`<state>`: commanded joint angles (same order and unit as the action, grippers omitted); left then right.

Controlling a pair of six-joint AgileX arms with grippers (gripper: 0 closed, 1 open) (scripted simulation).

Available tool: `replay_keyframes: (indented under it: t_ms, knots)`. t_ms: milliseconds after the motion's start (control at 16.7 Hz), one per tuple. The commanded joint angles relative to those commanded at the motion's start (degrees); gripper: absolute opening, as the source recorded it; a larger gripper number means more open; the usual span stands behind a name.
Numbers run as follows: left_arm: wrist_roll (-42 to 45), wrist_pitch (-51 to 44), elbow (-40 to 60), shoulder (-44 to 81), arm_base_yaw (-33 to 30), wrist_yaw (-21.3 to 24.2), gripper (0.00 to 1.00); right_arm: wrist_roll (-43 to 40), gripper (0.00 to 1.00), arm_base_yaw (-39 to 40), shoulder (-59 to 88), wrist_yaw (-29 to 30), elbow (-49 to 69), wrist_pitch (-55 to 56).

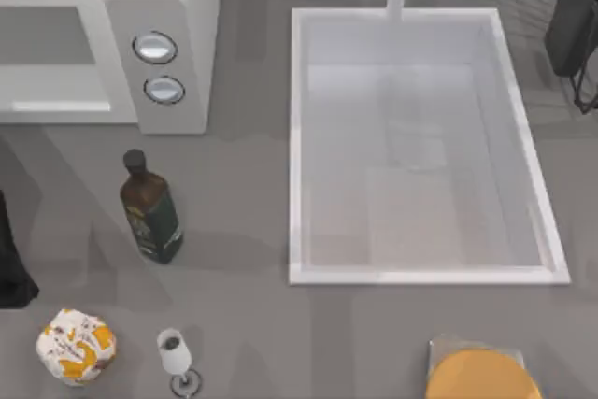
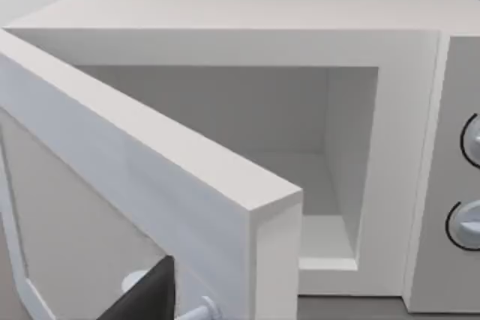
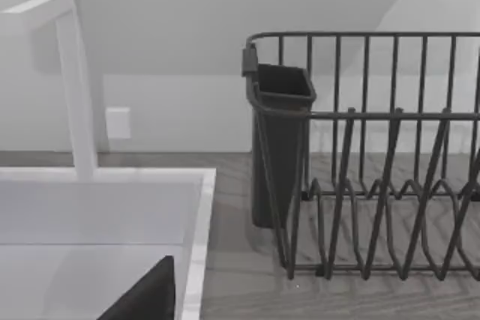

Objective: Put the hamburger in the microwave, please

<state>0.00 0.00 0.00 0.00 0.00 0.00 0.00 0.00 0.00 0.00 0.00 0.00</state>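
Note:
The hamburger (image 1: 77,345), a small white lump with orange patches, lies on the counter at the front left. The microwave (image 1: 159,7) stands at the back left, two round knobs (image 1: 159,67) on its side panel. In the left wrist view its door (image 2: 150,185) stands swung open and the cavity (image 2: 300,155) is bare. A dark part of my left gripper (image 2: 142,297) shows close to the door. My left arm (image 1: 9,268) sits at the table's left edge, above the hamburger and apart from it. A dark part of my right gripper (image 3: 142,294) shows in front of the sink's right edge in the right wrist view.
A dark green bottle (image 1: 149,207) stands between microwave and hamburger. A small wine glass (image 1: 175,357) stands just right of the hamburger. The white sink (image 1: 299,137) fills the middle right. An orange disc on a grey slab (image 1: 481,373) lies front right; a black dish rack (image 3: 367,155) stands back right.

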Motion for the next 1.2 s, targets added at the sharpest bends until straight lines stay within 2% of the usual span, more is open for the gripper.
replay_keyframes:
  t_ms: [240,420,960,1200]
  knots:
    - [0.62,-1.66,1.68,1.95,-0.54,-0.02,1.0,0.0,1.0,0.0,0.0,0.0,0.0,0.0]
    - [2.48,-7.5,7.09,9.29,-2.41,-0.06,1.0,0.0,1.0,0.0,0.0,0.0,0.0,0.0]
    - [10.21,-36.95,31.19,55.22,-11.34,0.28,1.0,0.0,1.0,0.0,0.0,0.0,0.0,0.0]
    - [13.33,-48.07,40.59,71.49,-14.7,0.35,1.0,0.0,1.0,0.0,0.0,0.0,0.0,0.0]
